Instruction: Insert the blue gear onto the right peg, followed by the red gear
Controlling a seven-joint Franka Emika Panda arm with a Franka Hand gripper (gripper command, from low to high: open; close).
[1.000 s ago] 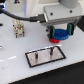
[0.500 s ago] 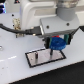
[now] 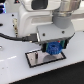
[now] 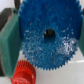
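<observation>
My gripper (image 3: 52, 48) is shut on the blue gear (image 3: 52, 49), a flat toothed disc, and holds it just above the right end of the black-rimmed grey plate (image 3: 36, 58). In the wrist view the blue gear (image 4: 40, 47) fills the frame, with its dark centre hole showing, between the green pads (image 4: 8, 41). The red gear (image 4: 22, 73) shows in the wrist view, lying beside and below the blue gear. The right peg is hidden under the gear and gripper.
The white arm body (image 3: 37, 17) and a black cable (image 3: 15, 39) fill the upper part of the exterior view. The plate lies on a white table (image 3: 20, 72). A dark object (image 3: 4, 10) stands at the far left.
The gripper has come down and slightly to the exterior view's left with the blue gear in it, from well above the plate to just over its right end.
</observation>
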